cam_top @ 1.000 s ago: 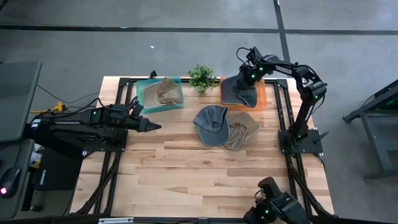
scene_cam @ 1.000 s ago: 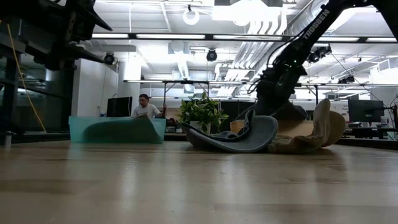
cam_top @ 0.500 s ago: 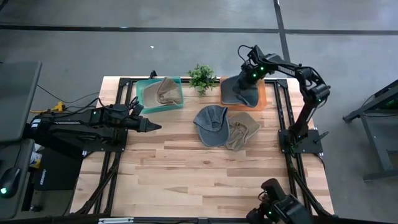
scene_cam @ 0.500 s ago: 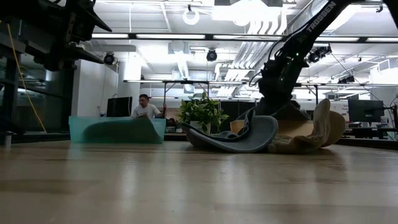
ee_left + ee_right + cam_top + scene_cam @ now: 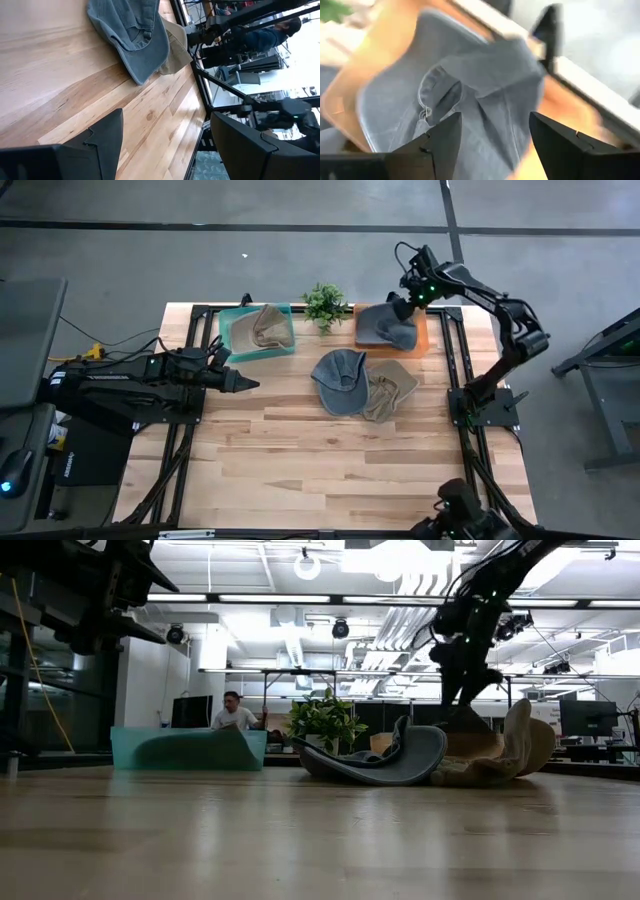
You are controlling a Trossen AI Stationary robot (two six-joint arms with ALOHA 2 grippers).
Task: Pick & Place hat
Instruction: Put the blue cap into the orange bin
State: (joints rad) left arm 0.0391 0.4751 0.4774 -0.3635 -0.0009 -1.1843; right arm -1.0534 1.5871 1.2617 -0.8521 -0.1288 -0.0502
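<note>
right end effector (image 5: 408, 302) above gray hat (image 5: 385, 326) in orange bin (image 5: 422, 332), fingers apart | left end effector (image 5: 243, 383) parted, idle

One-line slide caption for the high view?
Right gripper open above the grey hat in the orange bin; left gripper waits open at table left.
</note>
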